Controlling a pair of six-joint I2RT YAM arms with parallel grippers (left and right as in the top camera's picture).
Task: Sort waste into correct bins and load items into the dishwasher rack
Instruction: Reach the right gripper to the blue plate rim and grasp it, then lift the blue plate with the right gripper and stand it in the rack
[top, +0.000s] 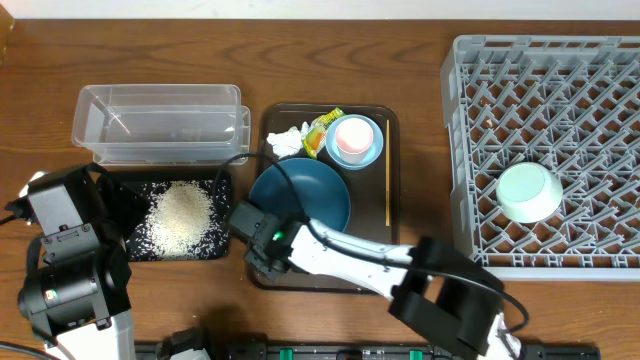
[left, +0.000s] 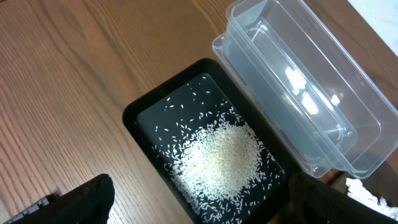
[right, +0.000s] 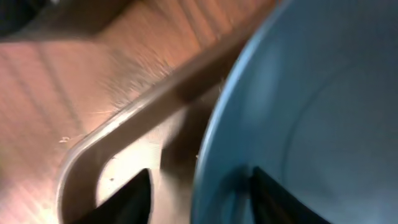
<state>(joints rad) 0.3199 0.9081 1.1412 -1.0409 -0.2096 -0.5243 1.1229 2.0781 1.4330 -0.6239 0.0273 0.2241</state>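
Observation:
The dark-blue dish (top: 310, 195) lies on the dark-brown serving tray (top: 392, 200). My right gripper (top: 262, 245) is open at the dish's front left edge. In the right wrist view it (right: 200, 180) straddles the dish (right: 311, 112) rim, one finger inside and one over the tray (right: 124, 118). The pink cup (top: 352, 135) sits in the light-blue bowl (top: 372, 152), next to the tissue (top: 285, 142) and the wrapper (top: 320, 128). The mint-green bowl (top: 528, 190) lies in the rack (top: 560, 80). Rice (top: 180, 215) fills the black tray (top: 220, 185). My left gripper (left: 199, 202) is open and empty above it.
The clear tub (top: 160, 125) stands behind the black tray and holds nothing; it also shows in the left wrist view (left: 298, 81) beside the rice (left: 221, 158) in the black tray (left: 134, 115). My left arm's base (top: 234, 351) stands at the front left.

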